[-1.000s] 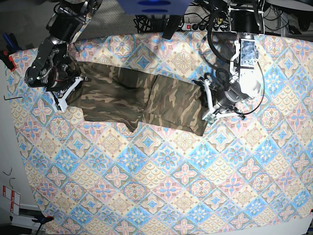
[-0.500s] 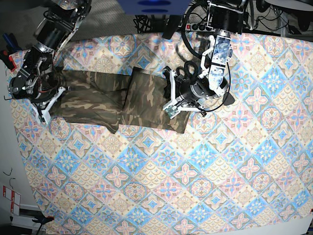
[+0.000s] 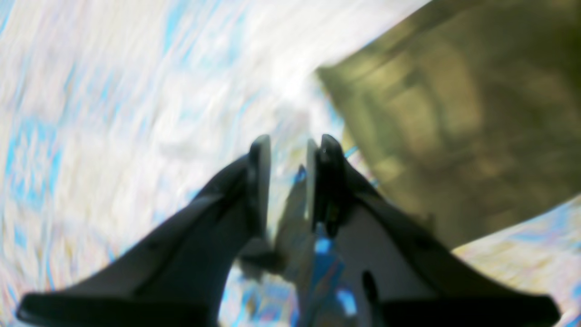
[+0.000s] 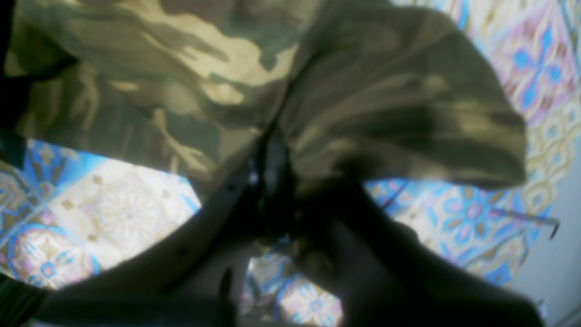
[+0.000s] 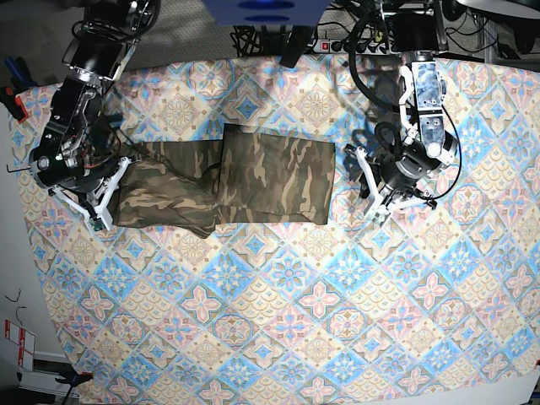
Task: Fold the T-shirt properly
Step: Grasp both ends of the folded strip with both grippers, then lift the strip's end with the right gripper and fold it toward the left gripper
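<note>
The camouflage T-shirt (image 5: pixel 253 177) lies across the patterned tablecloth (image 5: pixel 278 321), its right part folded over into a flat rectangle (image 5: pixel 274 173). My left gripper (image 5: pixel 369 184) is off the shirt's right edge, open and empty. In the left wrist view its fingers (image 3: pixel 288 145) stand a little apart over the tablecloth, with the shirt (image 3: pixel 463 113) at the upper right. My right gripper (image 5: pixel 108 198) is shut on the shirt's bunched left end. The right wrist view shows it (image 4: pixel 272 159) pinching the cloth (image 4: pixel 363 91), which is lifted.
The tablecloth covers most of the table. Cables and a power strip (image 5: pixel 337 42) lie past the left edge. A bare white strip of table (image 5: pixel 13 253) runs along the left side.
My left gripper moved leftward over the already folded shirt and back right, now empty. My right gripper, still holding the left end, shifted left, then up and back right.
</note>
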Available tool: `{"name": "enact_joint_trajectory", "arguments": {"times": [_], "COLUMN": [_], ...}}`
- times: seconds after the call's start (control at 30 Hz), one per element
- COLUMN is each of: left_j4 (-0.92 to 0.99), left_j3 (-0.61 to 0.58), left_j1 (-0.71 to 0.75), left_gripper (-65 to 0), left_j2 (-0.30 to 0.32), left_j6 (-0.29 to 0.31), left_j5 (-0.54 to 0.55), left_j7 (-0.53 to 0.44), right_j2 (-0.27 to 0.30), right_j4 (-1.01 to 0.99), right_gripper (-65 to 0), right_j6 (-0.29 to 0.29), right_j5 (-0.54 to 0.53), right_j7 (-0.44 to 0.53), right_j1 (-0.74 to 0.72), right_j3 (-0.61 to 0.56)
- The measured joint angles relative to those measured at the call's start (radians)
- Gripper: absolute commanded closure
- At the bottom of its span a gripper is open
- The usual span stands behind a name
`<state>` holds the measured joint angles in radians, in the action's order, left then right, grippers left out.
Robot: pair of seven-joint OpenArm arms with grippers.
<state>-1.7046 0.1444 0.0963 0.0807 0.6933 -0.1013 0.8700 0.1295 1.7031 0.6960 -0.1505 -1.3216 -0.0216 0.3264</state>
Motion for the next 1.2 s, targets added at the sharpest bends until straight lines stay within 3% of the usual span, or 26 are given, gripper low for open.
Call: {"name": "enact_joint_trajectory", "arguments": {"times": [0.2, 0.37, 0.47, 0.73, 1.03, 1.2], "left_j4": [0.132, 0.265, 0.291, 0.292, 0.295, 0.297], "left_j3": [0.018, 0.019, 0.019, -0.172, -0.194, -0.192], "left_j1": [0.011, -0.014, -0.028, -0.056, -0.095, -0.109], "left_gripper": [-11.8, -11.8, -11.8, -11.8, -11.8, -12.1], "left_j2": [0.019, 0.01, -0.017, -0.023, -0.134, -0.148], "left_j6": [0.01, 0.006, 0.002, 0.001, 0.003, 0.003], "left_j5": [0.011, 0.013, 0.005, 0.003, -0.003, 0.011], "left_j7": [-0.007, -0.116, -0.126, -0.125, -0.119, -0.127], "right_j2": [0.005, 0.032, 0.032, 0.073, 0.076, 0.071], "right_j4": [0.089, 0.161, 0.162, 0.196, 0.203, 0.198], "right_gripper": [-3.0, -3.0, -3.1, -3.3, -3.3, -3.3], "right_j6": [0.0, 0.002, 0.003, 0.0, 0.0, 0.0], "right_j5": [0.008, -0.004, -0.006, 0.007, -0.003, -0.008], "right_j7": [-0.038, -0.031, -0.053, -0.068, -0.071, -0.06], "right_j1": [0.025, 0.016, 0.022, -0.019, -0.092, -0.119], "right_j3": [-0.122, -0.258, -0.306, -0.546, -0.801, -0.958]}}
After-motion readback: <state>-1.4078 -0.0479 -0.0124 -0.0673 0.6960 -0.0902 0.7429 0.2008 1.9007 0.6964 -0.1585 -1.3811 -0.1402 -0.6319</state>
